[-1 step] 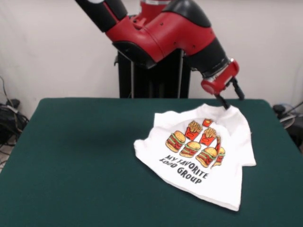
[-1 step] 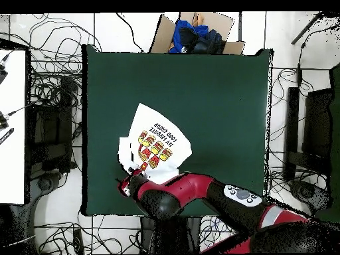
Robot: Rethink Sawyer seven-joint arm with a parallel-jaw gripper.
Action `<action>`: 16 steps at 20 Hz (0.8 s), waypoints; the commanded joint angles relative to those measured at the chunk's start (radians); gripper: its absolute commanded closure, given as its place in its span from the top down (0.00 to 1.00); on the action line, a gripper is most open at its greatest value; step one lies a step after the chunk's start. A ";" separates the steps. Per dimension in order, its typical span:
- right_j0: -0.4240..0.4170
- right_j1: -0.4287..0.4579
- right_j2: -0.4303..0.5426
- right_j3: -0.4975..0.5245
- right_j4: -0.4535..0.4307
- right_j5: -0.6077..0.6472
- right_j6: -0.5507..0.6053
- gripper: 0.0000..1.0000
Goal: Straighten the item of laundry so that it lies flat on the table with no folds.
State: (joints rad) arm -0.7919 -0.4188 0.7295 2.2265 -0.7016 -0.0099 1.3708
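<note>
The green desk [image 1: 85,156] fills both views, far wider than the shirt [image 1: 222,182] it carries. The shirt lies print side up toward one side of the desk, nearer the robot's edge than the opposite one, and it is set askew to the desk's edges. Its hem corners are spread, but the collar end and the sleeves look bunched or tucked under, so by appearance the flattening is only partly done. The red and black arm [image 1: 165,28] reaches down over the collar end. The gripper [image 1: 228,101] meets the cloth at the shirt's far edge in the front view; in the overhead view the wrist hides that spot. The jaws are apart, not clamped on cloth, as the front view shows. Beyond the desk's far edge, the overhead view shows a cardboard box [image 2: 196,30] holding blue and dark cloth, apart from the work. Risks, as judged from this layout: a pull with too little cloth caught would let the collar slip free and leave the folds; a pull along the desk with too much downward press would drag the whole light shirt and make new wrinkles; a lift taken too high could flip the shirt onto its print.
</note>
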 commanded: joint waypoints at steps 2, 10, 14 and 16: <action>0.045 -0.250 -0.022 0.016 0.181 0.191 0.188 1.00; 0.048 -0.295 -0.033 0.024 0.217 0.179 0.160 1.00; 0.054 -0.282 -0.037 0.023 0.212 0.153 0.157 1.00; 0.058 -0.280 -0.045 0.020 0.210 0.153 0.155 1.00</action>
State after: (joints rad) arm -0.7687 -0.6983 0.7285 2.2718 -0.5397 0.0743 1.3708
